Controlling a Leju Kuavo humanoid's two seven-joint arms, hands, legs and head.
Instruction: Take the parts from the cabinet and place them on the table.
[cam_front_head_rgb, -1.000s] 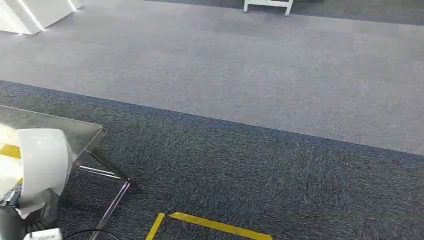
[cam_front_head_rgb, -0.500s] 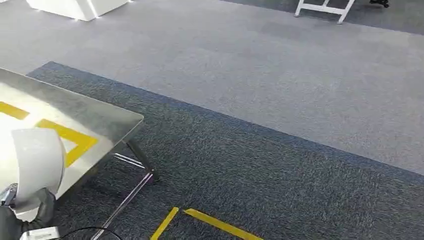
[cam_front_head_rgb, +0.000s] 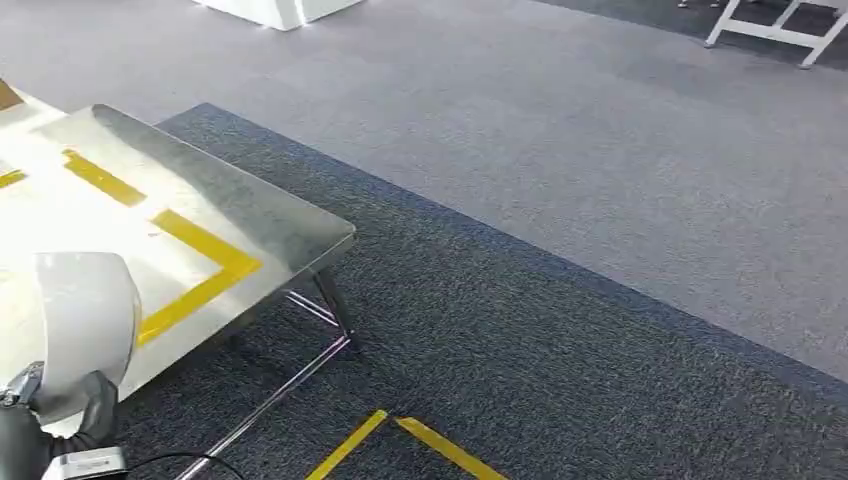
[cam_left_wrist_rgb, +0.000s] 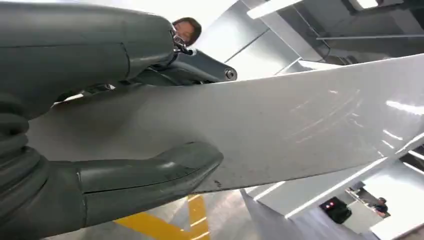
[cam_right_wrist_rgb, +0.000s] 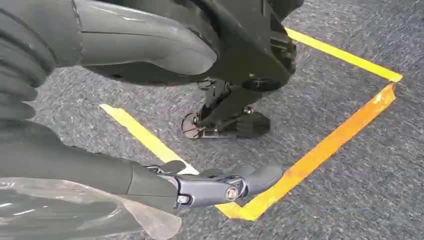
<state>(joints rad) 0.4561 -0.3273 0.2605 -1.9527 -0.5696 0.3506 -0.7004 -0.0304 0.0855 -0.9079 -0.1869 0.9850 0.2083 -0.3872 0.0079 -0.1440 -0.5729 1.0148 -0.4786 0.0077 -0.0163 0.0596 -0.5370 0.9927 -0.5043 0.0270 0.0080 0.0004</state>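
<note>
White curved part (cam_left_wrist_rgb: 280, 130) clamped in left hand (cam_left_wrist_rgb: 100, 125), above steel table (cam_front_head_rgb: 270, 225), right hand (cam_right_wrist_rgb: 150, 100) state unclear

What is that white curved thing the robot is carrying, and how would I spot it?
Find the shiny metal table with yellow tape lines. At its near end the left hand holds a white curved part: smooth, glossy, bent like a shell, unlike the flat tabletop.

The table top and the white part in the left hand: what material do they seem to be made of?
The table top looks like brushed metal, maybe steel: grey, dull sheen, yellow tape stuck on it. The white part, held by the left hand, looks like glossy painted sheet or plastic: ceiling lights reflect in it. I cannot tell which.
</note>
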